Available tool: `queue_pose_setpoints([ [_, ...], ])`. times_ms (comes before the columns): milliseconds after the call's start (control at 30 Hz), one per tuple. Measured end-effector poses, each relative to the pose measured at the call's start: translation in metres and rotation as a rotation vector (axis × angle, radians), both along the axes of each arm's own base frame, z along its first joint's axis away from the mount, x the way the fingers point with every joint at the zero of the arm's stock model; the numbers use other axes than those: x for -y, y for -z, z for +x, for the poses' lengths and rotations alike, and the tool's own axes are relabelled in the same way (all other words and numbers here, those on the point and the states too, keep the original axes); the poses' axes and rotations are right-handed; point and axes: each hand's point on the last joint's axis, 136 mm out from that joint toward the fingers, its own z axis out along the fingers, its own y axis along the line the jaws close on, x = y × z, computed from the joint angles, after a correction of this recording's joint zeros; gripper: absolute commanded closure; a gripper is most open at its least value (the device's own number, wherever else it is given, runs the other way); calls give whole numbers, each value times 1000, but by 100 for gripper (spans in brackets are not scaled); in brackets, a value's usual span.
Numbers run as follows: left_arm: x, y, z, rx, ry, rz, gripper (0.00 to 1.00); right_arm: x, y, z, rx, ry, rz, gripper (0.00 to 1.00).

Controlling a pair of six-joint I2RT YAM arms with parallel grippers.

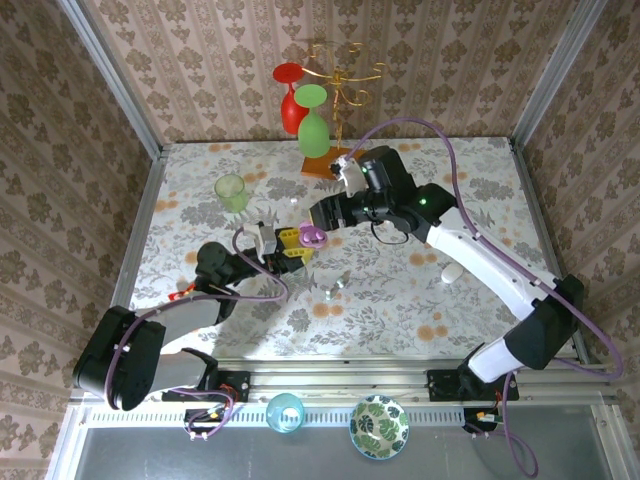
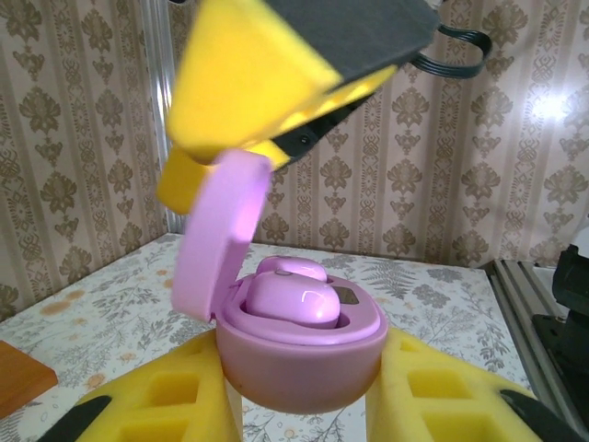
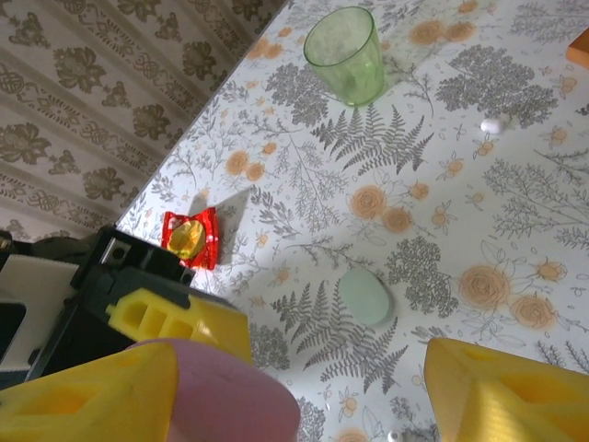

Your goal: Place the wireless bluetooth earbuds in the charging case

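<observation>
Two wireless bluetooth earbuds [image 2: 293, 302], both pinkish, are sitting in the wells of the pink charging case [image 2: 359, 322]. That's coming from the left wrist cam, which is also showing the lid standing up and open. From overhead the case is just reading as a pink dot around mid-table.

The left gripper [image 2: 302, 368] is clamping the case body between its yellow fingers. The right gripper [image 3: 304, 368] is hanging with its jaws spread wide, one finger right against the raised lid, gripping nothing.

The right wrist cam is picking up the table stuff:
- one mint oval case [image 3: 365, 296]
- one red packet [image 3: 190, 237] near the left edge (yellow print, too blurry to read)
- one green cup [image 3: 345, 55] toward the far left corner
- one tiny white bud [image 3: 492, 124] lying loose

Overhead is adding:
- one gold rack [image 1: 345, 60] at the far edge, carrying two glasses, a red glass [image 1: 290, 108] and a green glass [image 1: 313, 135]
- one whitish oval [image 1: 452, 272] toward the right edge
- one patterned bowl [image 1: 379, 425] and one blue cup [image 1: 285, 412] sitting below the near edge
</observation>
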Motion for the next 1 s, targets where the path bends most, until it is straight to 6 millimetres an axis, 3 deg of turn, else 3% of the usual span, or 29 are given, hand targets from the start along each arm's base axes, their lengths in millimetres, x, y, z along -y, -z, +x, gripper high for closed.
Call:
queue_pose_setpoints([
  [267, -1, -2, 5, -1, -27, -7, 82, 11, 7, -19, -18, 3, 15, 26],
  [467, -1, -3, 7, -3, -47, -14, 82, 16, -9, -30, -73, 37, 250, 23],
  [800, -2, -19, 17, 23, -119, -54, 81, -5, 2, -38, -375, 42, 626, 26],
  [1000, 1, -24, 16, 38, -121, -64, 82, -23, -6, -37, -465, -11, 765, 36],
])
